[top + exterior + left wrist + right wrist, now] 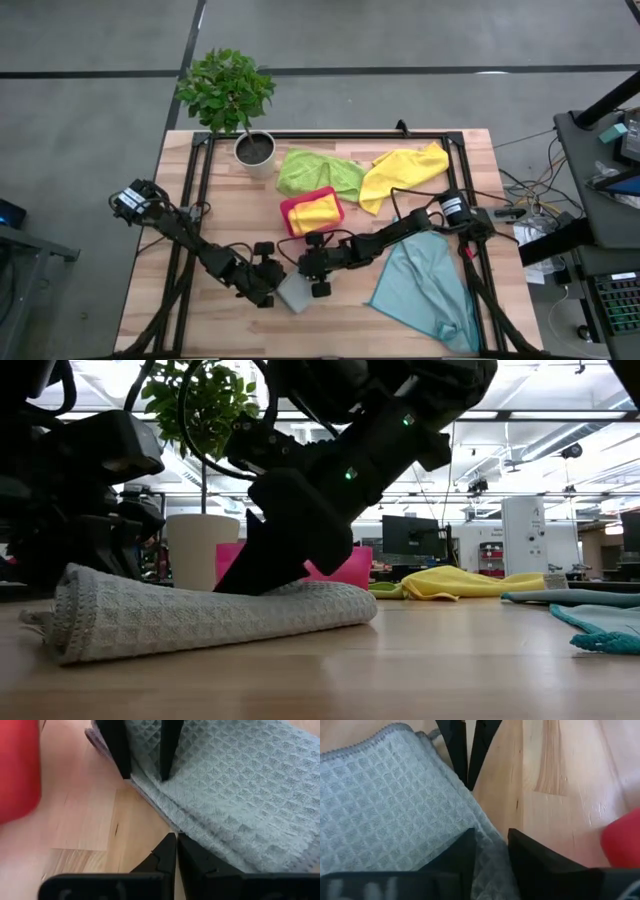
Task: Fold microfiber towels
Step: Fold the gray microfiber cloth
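Grey towel folded, near front edge of surface, between both arms. Left gripper clenched, empty, just beside towel edge. Right gripper fingers parted, straddling towel's edge, pressing down.

Risk: right fingers lifting could drag the top layer and undo the fold.

Long axis hard to judge; the low view suggests it runs side to side.

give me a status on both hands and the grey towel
Left hand shut, empty, at the folded grey towel's edge. Right hand part open, fingers on the same towel. Pink tray close behind, not blocking.
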{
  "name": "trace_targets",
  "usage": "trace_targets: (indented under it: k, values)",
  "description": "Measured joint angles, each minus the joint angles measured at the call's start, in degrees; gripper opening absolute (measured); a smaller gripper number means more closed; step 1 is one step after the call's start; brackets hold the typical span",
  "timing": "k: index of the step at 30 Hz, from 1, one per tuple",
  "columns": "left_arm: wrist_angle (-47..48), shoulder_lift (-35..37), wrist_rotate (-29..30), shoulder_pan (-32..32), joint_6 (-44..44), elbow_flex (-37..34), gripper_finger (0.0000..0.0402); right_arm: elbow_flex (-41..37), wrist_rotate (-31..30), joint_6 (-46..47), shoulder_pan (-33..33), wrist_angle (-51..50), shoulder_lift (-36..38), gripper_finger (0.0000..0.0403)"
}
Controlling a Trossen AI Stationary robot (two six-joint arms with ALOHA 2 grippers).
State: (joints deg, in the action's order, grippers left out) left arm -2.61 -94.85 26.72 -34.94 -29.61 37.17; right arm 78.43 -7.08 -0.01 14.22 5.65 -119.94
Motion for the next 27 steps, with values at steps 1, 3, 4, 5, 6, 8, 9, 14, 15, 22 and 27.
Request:
trace_targets:
  k: [1,3,4,5,6,8,9,14,15,22,27]
  values:
    - [-0.01,0.0,0.04,0.0,0.01,0.0,0.0003,0.0,0.01,0.0,0.0,0.03,-0.01,0.0097]
    - [-0.02,0.0,0.07,0.0,0.02,-0.02,0.0003,0.0,0.03,0.0,0.0,0.01,-0.02,0.0076]
    - [-0.04,0.0,0.13,0.0,0.02,-0.02,0.0003,0.0,-0.03,0.0,0.02,-0.05,0.01,0.0062]
    - [-0.04,0.0,0.13,0.0,0.02,-0.02,0.0003,0.0,-0.23,0.0,0.04,-0.07,0.04,0.0047]
    - [-0.04,-0.02,0.15,0.0,0.0,-0.02,0.0003,0.0,-0.38,-0.02,0.07,-0.04,0.04,0.0031]
    - [-0.09,-0.02,0.21,0.0,0.02,-0.02,0.0003,0.0,-0.43,-0.24,0.05,0.7,0.04,0.0015]
    - [-0.14,-0.04,0.32,0.0,0.0,-0.04,0.0003,-0.02,-0.48,-0.24,0.04,1.48,0.04,0.0013]
    - [-0.26,-0.05,0.46,0.02,0.02,-0.04,0.0003,-0.04,-4.99,-0.99,0.14,4.76,0.04,0.0009]
    - [-0.34,-0.07,0.5,0.02,0.02,-0.04,0.0003,-0.04,-6.33,-1.12,0.17,4.98,0.04,0.0009]
    - [-0.41,-0.07,0.68,0.04,0.02,-0.07,0.0003,-0.07,-6.46,-2.6,0.37,5.92,0.36,0.0009]
    - [-0.4,0.05,0.64,0.07,-0.01,-0.07,0.0003,-0.07,-6.44,-1.57,0.42,5.92,0.09,0.0009]
